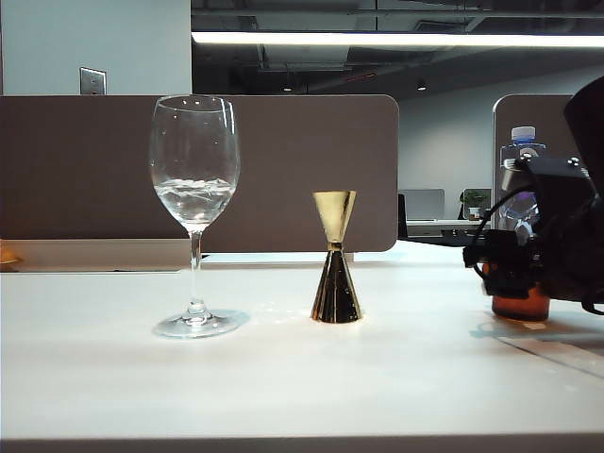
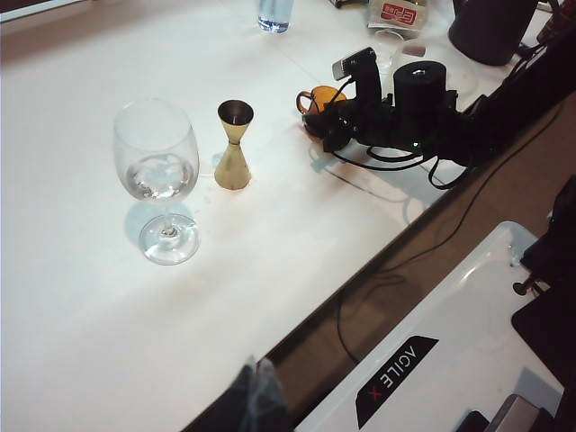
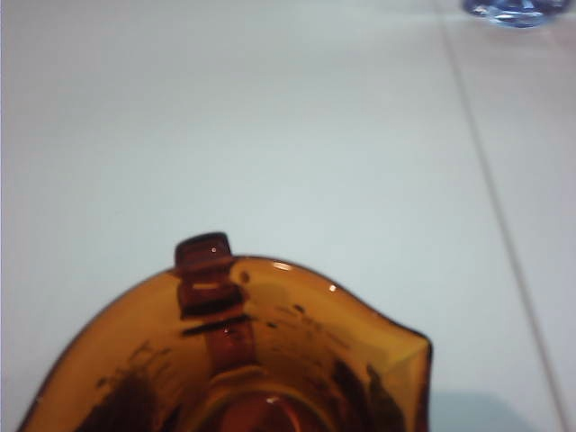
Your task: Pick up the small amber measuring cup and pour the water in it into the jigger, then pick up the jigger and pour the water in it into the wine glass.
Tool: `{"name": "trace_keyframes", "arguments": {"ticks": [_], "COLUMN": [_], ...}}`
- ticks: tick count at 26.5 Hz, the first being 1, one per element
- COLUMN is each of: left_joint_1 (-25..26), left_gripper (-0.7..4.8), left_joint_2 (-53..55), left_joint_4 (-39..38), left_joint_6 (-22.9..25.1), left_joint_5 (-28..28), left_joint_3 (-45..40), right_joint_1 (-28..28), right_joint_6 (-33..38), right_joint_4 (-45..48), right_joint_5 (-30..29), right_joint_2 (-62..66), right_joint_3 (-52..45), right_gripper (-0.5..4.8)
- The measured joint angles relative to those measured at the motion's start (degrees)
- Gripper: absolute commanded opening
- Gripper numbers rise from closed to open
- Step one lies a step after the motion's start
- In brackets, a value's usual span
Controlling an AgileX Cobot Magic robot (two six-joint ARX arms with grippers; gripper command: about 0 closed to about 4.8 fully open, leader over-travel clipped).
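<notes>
On the white table [image 1: 283,377], exterior view: wine glass [image 1: 194,189] upright toward the left, clear water [image 1: 194,200] low in its bowl; jigger [image 1: 336,274] upright near the middle, just right of the glass and apart from it; small amber measuring cup [image 1: 520,306] standing near the right edge, largely hidden behind the right gripper [image 1: 505,269], jaw state not discernible; blue-capped bottle [image 1: 522,179] behind. Left wrist view, from above: wine glass [image 2: 157,171], jigger [image 2: 235,148] and measuring cup [image 2: 317,101] in a row, the right gripper [image 2: 335,121] at the cup, contact not discernible; left gripper's closed fingertips at the bottom edge. Right wrist view: cup's rim, handle and pour spout [image 3: 252,360] close below the camera; right fingers unseen.
</notes>
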Motion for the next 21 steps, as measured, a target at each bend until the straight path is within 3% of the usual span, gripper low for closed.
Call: {"name": "trace_keyframes", "arguments": {"ticks": [8,11,15,18,21], "left_joint_1": [0.0,0.0,0.0,0.0,0.0], "left_gripper": [-0.02,-0.02,-0.02,-0.02,-0.02], "left_joint_2": [0.0,-0.02,0.0,0.0,-0.02], "left_joint_4": [0.0,0.0,0.0,0.0,0.0], "left_joint_6": [0.0,0.0,0.0,0.0,0.0], "left_joint_5": [0.0,0.0,0.0,0.0,0.0], "left_joint_3": [0.0,0.0,0.0,0.0,0.0], "right_joint_1": [0.57,0.85,1.33,1.99,3.19], "right_joint_6": [5.66,5.68,5.68,5.68,5.84], "right_joint_4": [2.25,2.1,1.75,1.64,0.57], "right_joint_5": [4.83,5.18,6.84,7.23,8.11], "right_joint_2": [1.38,1.38,1.38,1.38,1.42], "right_joint_3": [0.07,0.07,0.13,0.13,0.02], "right_gripper": [0.02,0.99,1.55,3.17,3.44]}}
